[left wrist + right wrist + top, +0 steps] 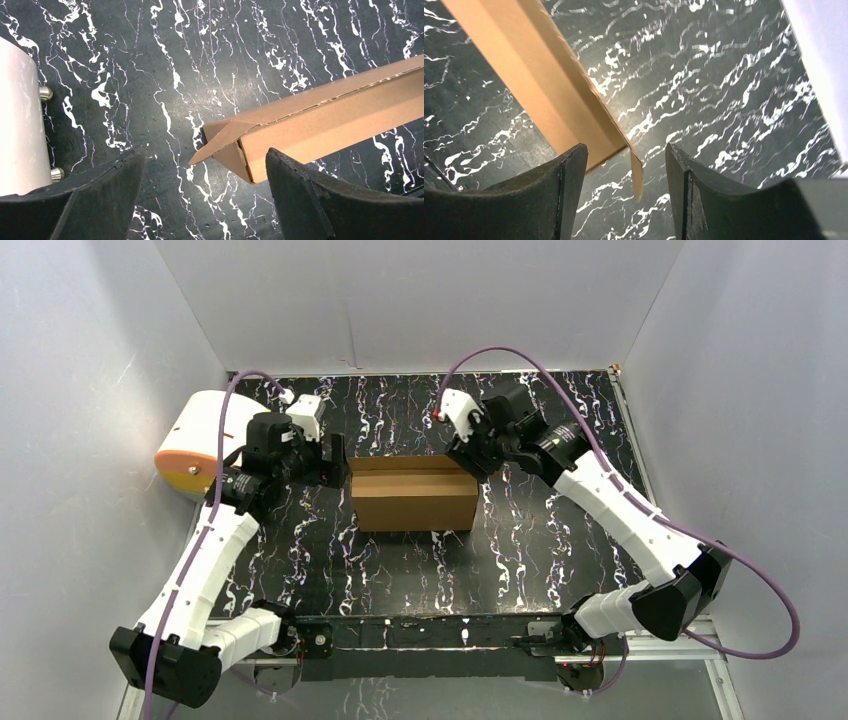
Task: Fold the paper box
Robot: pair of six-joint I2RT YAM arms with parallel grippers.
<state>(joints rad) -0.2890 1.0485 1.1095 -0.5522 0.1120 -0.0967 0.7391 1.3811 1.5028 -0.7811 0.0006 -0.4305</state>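
The paper box (412,495) is brown cardboard and stands in the middle of the dark marbled table. My left gripper (336,462) hangs open at the box's left end. In the left wrist view the box's end corner (300,130) with a slanting flap pokes in between the wide-apart fingers (310,200), close to the right one; my left gripper (205,170) holds nothing. My right gripper (470,455) is open at the back right corner. In the right wrist view a thin flap (637,175) of the box (539,75) hangs between the jaws of my right gripper (626,170), touching neither finger.
A cream-white cylinder with an orange face (195,440) lies at the far left, just behind the left arm, and its white side (17,115) shows in the left wrist view. White walls enclose the table on three sides. A purple cable loops over each arm.
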